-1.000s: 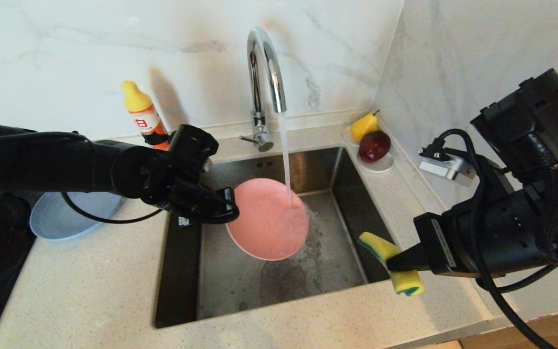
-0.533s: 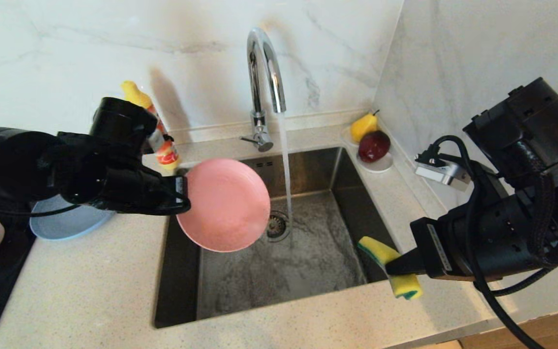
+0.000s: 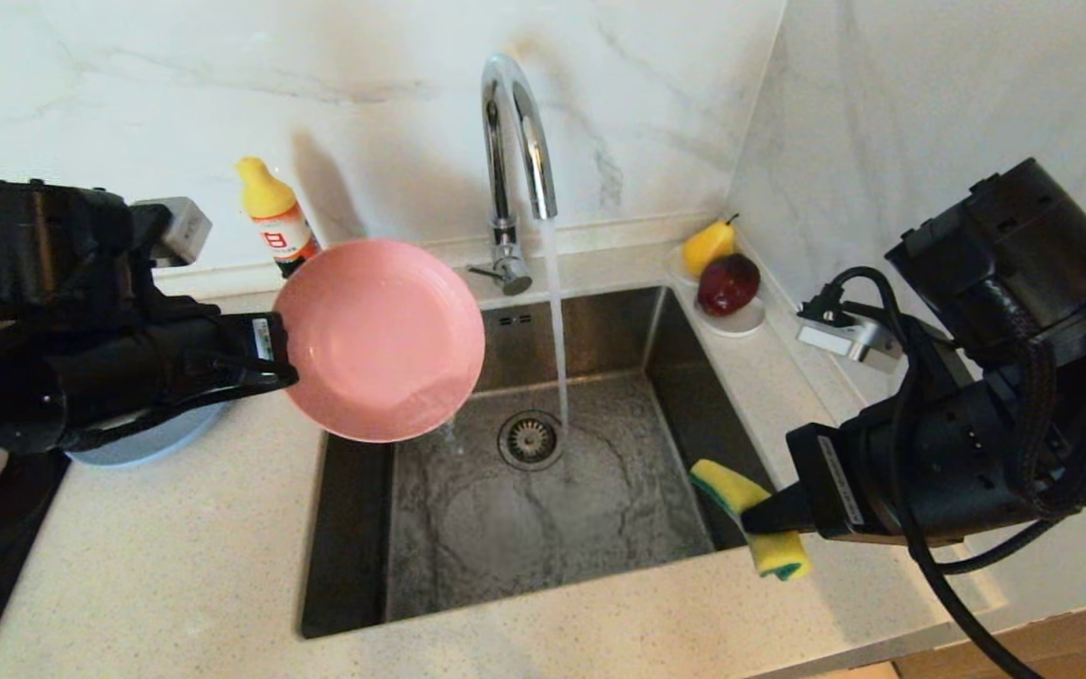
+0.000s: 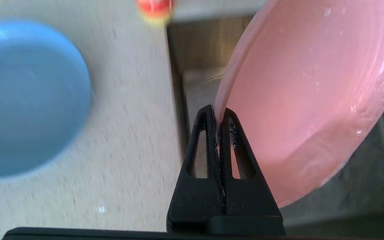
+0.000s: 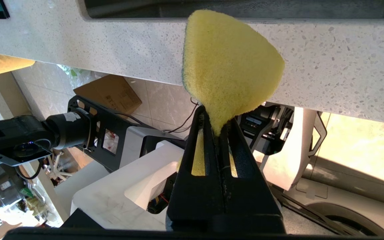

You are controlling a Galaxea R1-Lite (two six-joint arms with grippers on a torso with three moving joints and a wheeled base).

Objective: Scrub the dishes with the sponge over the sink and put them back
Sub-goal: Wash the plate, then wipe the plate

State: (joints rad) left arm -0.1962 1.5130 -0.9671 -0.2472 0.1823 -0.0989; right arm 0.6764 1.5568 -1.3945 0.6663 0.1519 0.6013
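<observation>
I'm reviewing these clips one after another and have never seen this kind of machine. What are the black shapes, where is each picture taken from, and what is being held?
The black shapes are a robot's two arms. The wide picture comes from its head camera, looking down at a steel sink with the tap running. The other two come from cameras behind each arm's fingers. The left gripper is pinched shut on the rim of a wet pink plate, held tilted above the sink's left edge. The right gripper squeezes a yellow sponge at the sink's right front corner. On the counter are a grey-blue plate, a detergent bottle and a saucer of fruit.
</observation>
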